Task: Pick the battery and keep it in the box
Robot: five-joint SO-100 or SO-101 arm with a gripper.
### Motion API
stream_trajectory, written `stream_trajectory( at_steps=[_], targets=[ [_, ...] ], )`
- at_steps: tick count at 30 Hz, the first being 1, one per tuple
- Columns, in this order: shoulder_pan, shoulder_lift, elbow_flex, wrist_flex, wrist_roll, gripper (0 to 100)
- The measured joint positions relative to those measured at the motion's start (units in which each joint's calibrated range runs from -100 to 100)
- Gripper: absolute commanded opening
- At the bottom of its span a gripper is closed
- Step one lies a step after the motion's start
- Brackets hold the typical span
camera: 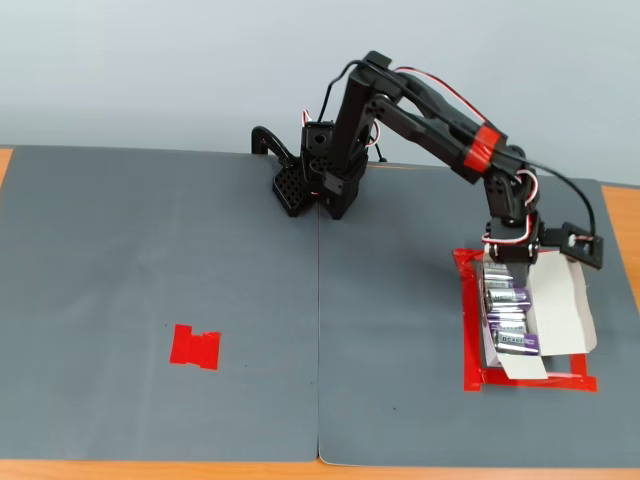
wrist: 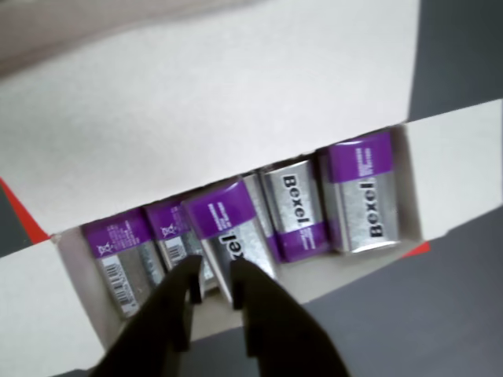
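1. Wrist view: the gripper (wrist: pixel 216 287) enters from the bottom edge, its two dark fingers (wrist: pixel 177 302) nearly shut and empty above the lower end of the battery (wrist: pixel 229 236). Only a narrow gap shows between the tips, and nothing is held in it.
2. The battery is inside the box (wrist: pixel 196 118), in the row, tilted: its purple end sits higher and overlaps the neighbours, so it is not yet flat. Judgement: it is already released.
3. Orientation: the long axis runs roughly across the narrow width of the box, leaning a little left at the top in the wrist view. Purple cap points toward the far wall and open flap, silver end toward the fingers. Dark lettering runs along the long axis.
4. Other batteries (wrist: pixel 368 196) lie flat in the same row, two to the left of the tilted one, three to the right, all with long axes near parallel to it.
5. Fixed view: the gripper (camera: pixel 508 268) hangs over the upper end of the box (camera: pixel 570 310), which sits inside a red tape outline (camera: pixel 530 382) on the grey mat (camera: pixel 200 260). A red tape patch (camera: pixel 195 347) at left is bare.
6. Progress, judged: pick and carry done. Left: lift clear.
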Motion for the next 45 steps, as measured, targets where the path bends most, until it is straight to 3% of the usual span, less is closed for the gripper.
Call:
stream_trajectory(
  at_steps=[13,35,45],
  targets=[
    [11.35,-18.95,1.8,0.17,0.0,2],
    [43.26,-64.06,37.0,0.17,-1.61,2],
    [51.36,-88.45,58.91,0.17,-3.61,2]
  ],
)
